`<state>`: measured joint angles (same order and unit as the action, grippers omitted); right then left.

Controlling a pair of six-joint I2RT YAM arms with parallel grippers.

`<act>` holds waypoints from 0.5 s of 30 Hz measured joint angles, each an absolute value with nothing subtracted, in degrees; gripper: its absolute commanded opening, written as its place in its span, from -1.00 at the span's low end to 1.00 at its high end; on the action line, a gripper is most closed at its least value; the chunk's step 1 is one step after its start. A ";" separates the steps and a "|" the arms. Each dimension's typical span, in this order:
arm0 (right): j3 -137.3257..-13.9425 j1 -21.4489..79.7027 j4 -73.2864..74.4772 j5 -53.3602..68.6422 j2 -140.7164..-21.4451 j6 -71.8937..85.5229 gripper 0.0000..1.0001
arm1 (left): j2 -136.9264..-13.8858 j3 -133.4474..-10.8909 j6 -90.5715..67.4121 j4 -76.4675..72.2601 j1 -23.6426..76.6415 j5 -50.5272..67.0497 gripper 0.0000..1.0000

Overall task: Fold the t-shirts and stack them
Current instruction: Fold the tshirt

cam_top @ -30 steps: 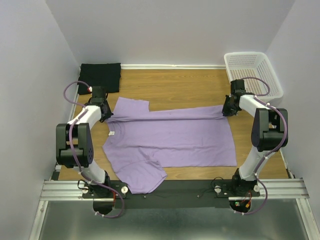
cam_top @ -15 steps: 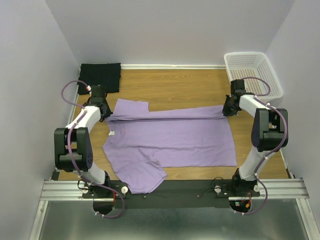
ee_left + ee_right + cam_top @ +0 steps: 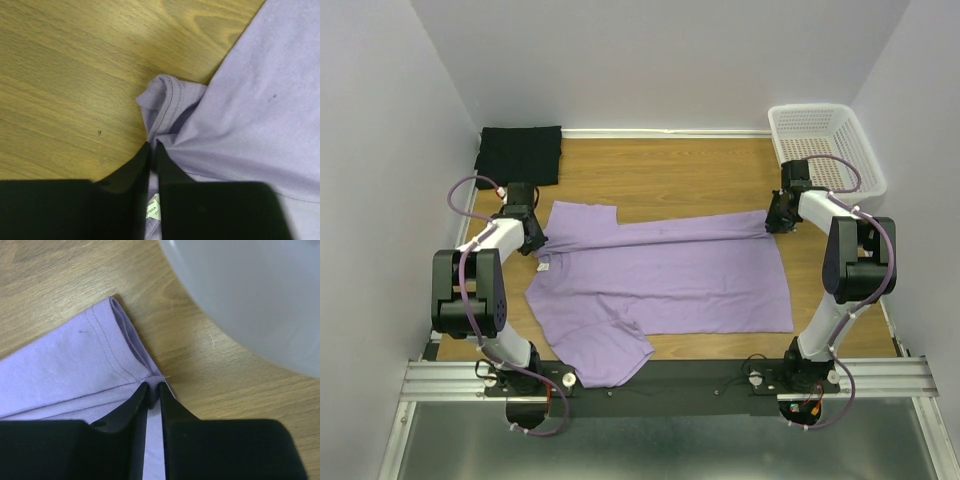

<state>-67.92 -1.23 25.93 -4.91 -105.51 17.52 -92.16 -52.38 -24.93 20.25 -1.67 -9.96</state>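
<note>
The left arm (image 3: 470, 285) rises from its base at the near edge of the table (image 3: 690, 165), folds at the elbow and reaches forward along the left edge. Its wrist tips down, so the left gripper (image 3: 532, 243) sits low on the surface. The right arm (image 3: 855, 260) does likewise along the right edge, with the right gripper (image 3: 775, 222) low toward the far side. Both pairs of black fingers (image 3: 130, 170) stand almost together, a thin slit between them, tips at the lavender t-shirt (image 3: 660, 280). Whether either pinches the cloth is hard to tell.

Wood-grain tabletop (image 3: 690, 170), boxed in by plain pale walls (image 3: 660, 60) on three sides; white trim (image 3: 660, 132) along far edge; soft even light.
</note>
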 measured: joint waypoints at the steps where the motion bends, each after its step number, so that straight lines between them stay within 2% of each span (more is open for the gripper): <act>1: -67.85 -1.26 25.85 -4.91 -105.51 17.54 -0.36 | -92.14 -52.34 -25.02 20.27 -1.67 -10.09 -0.15; 3: -67.83 -1.37 25.74 -4.99 -105.47 17.56 -0.22 | -91.85 -52.18 -25.45 20.32 -1.69 -10.55 0.08; 4: -67.77 -1.48 25.74 -5.02 -105.30 17.52 -0.17 | -91.33 -51.96 -25.65 20.36 -1.72 -10.74 0.31; 8: -67.31 -1.80 25.80 -4.14 -102.43 17.26 0.09 | -86.35 -50.87 -26.22 21.15 -1.76 -11.03 0.64; 10: -67.31 -1.78 25.58 -2.31 -99.92 16.88 0.19 | -82.50 -50.65 -26.22 21.17 -1.76 -11.07 0.66; 15: -67.33 -0.12 22.35 4.95 -94.28 15.84 0.24 | -77.34 -51.75 -25.52 18.44 -1.76 -10.92 0.67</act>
